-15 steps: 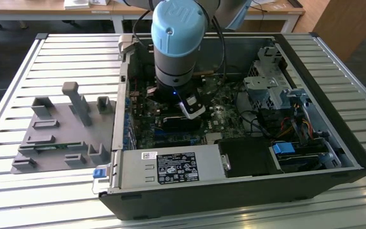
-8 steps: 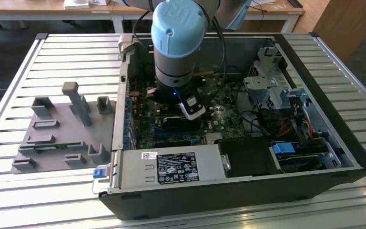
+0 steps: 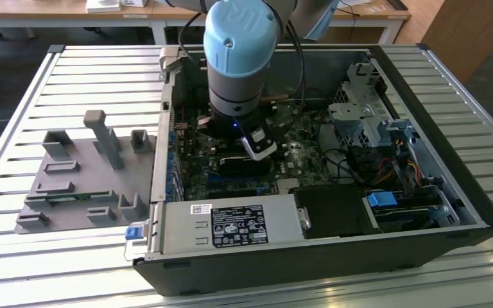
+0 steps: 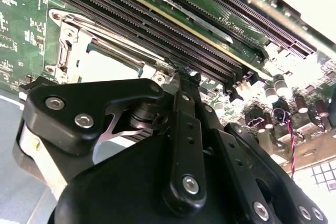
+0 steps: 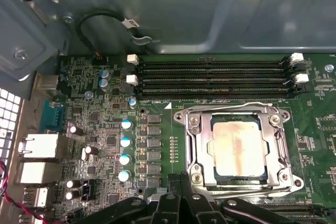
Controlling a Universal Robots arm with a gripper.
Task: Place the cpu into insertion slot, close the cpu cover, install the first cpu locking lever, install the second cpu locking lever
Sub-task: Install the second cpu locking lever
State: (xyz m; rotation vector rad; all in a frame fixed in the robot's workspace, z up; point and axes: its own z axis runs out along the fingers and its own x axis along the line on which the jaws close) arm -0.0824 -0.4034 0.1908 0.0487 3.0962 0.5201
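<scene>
i see cpu (image 5: 236,150) seated in slot (image 5: 195,153), cover (image 5: 280,150) down over it, gripper (image 5: 181,179) fingers together, holding nothing, just beside socket

Grey fixture plate (image 3: 75,176) beside open computer case (image 3: 452,192)

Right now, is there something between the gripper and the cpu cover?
Nothing visible. In the first wrist view the cpu cover lies closed over the cpu, and the gripper sits beside the cover's edge with only bare board there.

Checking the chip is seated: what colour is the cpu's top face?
Tan to coppery with a paler streak; the cpu shows best in the first wrist view.
</scene>
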